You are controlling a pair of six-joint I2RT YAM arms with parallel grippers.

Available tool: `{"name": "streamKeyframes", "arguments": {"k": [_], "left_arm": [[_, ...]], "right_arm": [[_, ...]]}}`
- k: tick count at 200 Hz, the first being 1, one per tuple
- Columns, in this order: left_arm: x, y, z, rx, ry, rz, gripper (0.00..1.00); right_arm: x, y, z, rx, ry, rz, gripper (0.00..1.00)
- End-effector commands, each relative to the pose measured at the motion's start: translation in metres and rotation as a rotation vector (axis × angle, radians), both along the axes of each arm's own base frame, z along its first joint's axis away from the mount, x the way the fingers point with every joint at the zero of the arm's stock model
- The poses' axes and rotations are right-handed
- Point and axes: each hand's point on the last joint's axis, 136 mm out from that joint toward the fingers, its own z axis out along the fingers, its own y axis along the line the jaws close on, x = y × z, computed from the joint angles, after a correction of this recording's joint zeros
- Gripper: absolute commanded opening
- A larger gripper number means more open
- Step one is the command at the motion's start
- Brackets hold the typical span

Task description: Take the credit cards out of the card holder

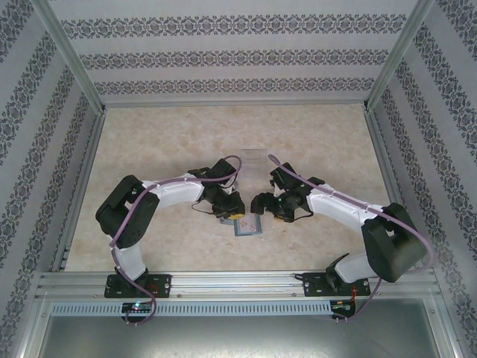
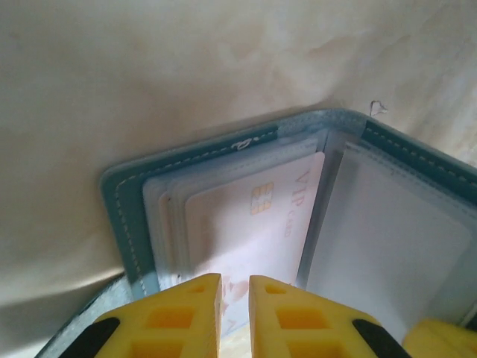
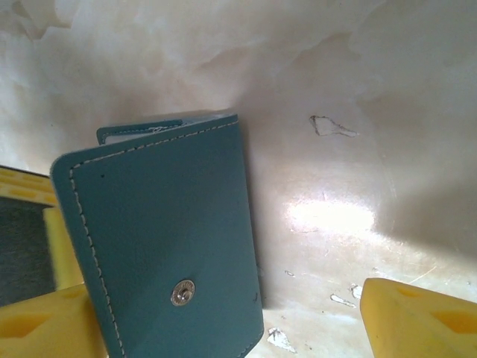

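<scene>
The teal card holder [image 1: 247,227] lies open on the table between the two grippers. Its grey-blue slotted inside [image 2: 223,186] holds a pinkish-white credit card [image 2: 257,216] with a gold chip, and further card edges are stacked behind it. My left gripper [image 2: 235,282] is shut to a narrow slit, with its yellow tips over the near end of that card. In the right wrist view the holder's teal cover [image 3: 160,231] with a metal snap stands tilted between the wide-apart fingers of my open right gripper [image 3: 223,298], close to its left finger [image 3: 45,321].
The tabletop [image 1: 164,142] is beige and marbled, fenced by aluminium rails and patterned walls. A faint clear plastic box [image 1: 254,158] sits just beyond the grippers. Both arms bend inward and meet near the table's middle front.
</scene>
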Motion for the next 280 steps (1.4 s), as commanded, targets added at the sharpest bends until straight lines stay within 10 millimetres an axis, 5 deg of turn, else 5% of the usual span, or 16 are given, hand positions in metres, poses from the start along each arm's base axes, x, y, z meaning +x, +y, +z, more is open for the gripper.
{"name": "streamKeyframes", "arguments": {"k": [1,195,280], "left_arm": [[-0.002,-0.01,-0.005,-0.043,0.015,-0.003,0.17],[-0.008,-0.006,-0.016,-0.016,0.038,-0.025,0.16],[-0.008,0.002,-0.01,0.02,0.019,-0.023,0.16]], "right_arm": [[-0.002,-0.001,0.007,0.016,-0.005,0.009,0.85],[-0.007,-0.002,0.005,0.022,0.003,0.019,0.96],[-0.007,-0.026,0.004,-0.064,-0.015,-0.023,0.88]]}}
